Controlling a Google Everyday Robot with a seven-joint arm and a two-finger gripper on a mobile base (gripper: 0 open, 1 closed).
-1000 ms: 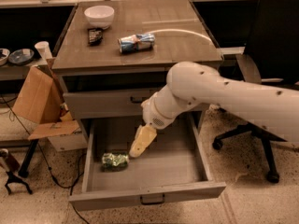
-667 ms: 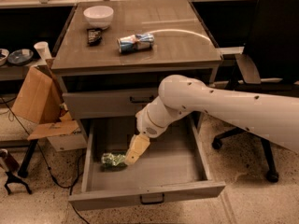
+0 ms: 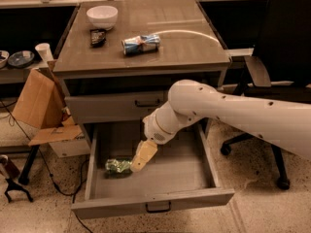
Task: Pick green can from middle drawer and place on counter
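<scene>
The green can (image 3: 116,166) lies on its side at the left of the open middle drawer (image 3: 150,205), near its floor's front-left part. My gripper (image 3: 138,164) hangs from the white arm down into the drawer, its tan fingers (image 3: 144,153) reaching the can's right end. The counter (image 3: 180,47) is the wood-grain top of the cabinet above, behind the arm.
On the counter lie a blue-and-white can (image 3: 141,43) on its side, a white bowl (image 3: 102,16) and a small dark object (image 3: 97,36). The shallower drawer (image 3: 121,106) above is shut. A cardboard box (image 3: 41,106) stands at left, a black office chair (image 3: 282,76) at right.
The arm has moved left and lower into the drawer, bringing my gripper from right of the green can down to its right end.
</scene>
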